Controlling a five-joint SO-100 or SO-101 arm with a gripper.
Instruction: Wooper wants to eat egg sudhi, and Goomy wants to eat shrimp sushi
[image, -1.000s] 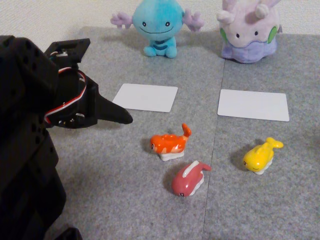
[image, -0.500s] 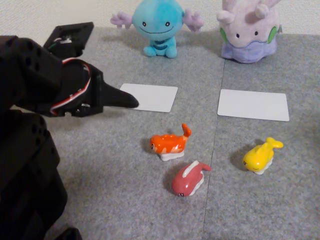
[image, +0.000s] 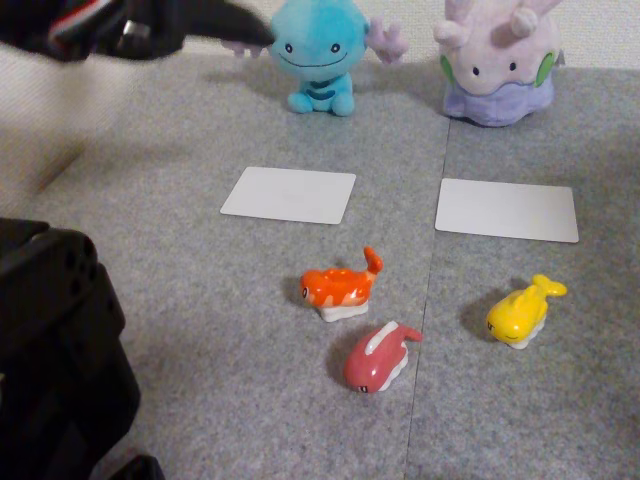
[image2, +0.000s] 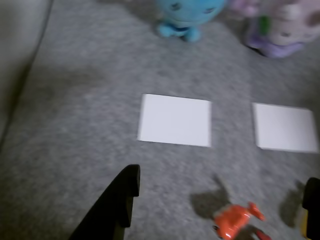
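The gripper (image2: 220, 200) hangs high above the mat with jaws spread wide, the shrimp sushi (image2: 235, 221) lying below between them.

Wrist view is kinda blurry. Gripper (image2: 220, 197) has its jaws spread wide, one black finger (image2: 117, 202) bottom left, the other just peeking in at the right edge. Shrimp sushi (image2: 234, 220) sits between them on the grey mat (image2: 80, 115). Two white cards (image2: 175, 120) further back, Wooper (image2: 187, 12) and Goomy (image2: 282, 27) up top.
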